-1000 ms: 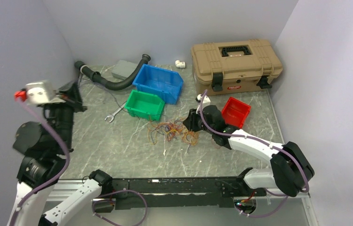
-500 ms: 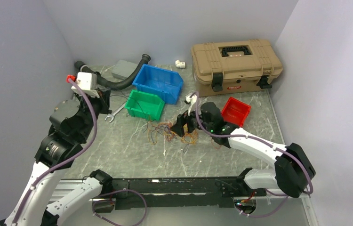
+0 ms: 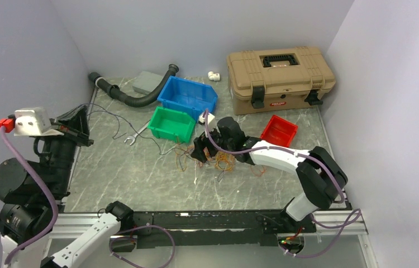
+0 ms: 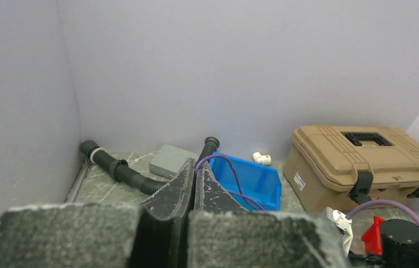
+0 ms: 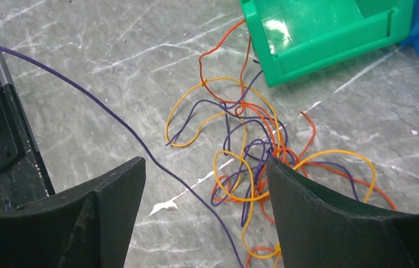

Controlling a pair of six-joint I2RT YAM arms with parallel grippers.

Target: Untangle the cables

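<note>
Right gripper [image 5: 203, 167] gapes empty over cables [image 5: 252, 159] mid-frame; left gripper [image 4: 192, 181] (clear wrist-side and from above) pinches one purple cable [image 4: 221, 157].

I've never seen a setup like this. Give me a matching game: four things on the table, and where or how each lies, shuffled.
1 cables
2 wrench
3 red bin
4 tan case

A closed, back right corner
B tangled in front of the green bin
C in front of the tan case
D flat, left of the green bin

Pairs: 1-B, 2-D, 3-C, 4-A
</note>
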